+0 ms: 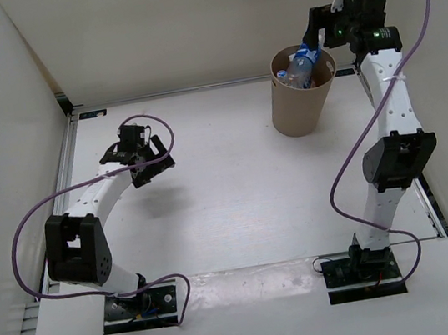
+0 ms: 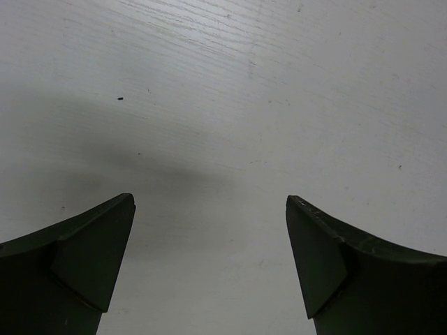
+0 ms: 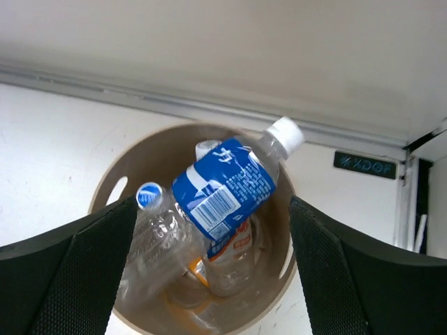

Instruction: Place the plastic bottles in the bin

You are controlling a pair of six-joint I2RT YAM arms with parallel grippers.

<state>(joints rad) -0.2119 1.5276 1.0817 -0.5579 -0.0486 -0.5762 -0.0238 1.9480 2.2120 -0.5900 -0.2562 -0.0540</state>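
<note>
White counter [image 1: 229, 200] walled in white, bin [image 1: 303, 109] at the far right.
Left pincer [image 2: 209, 202] gapes over the counter, right pincer [image 3: 212, 204] gapes above the bin; inside, the blue-label bottle [image 3: 223, 185] tilts over the clear bottle [image 3: 157, 237], the white-orange bottle [image 3: 237, 243] half hidden.

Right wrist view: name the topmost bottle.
The blue-label bottle: it is tilted above the others, white cap past the bin rim; the clear bottle sits lower.
</note>
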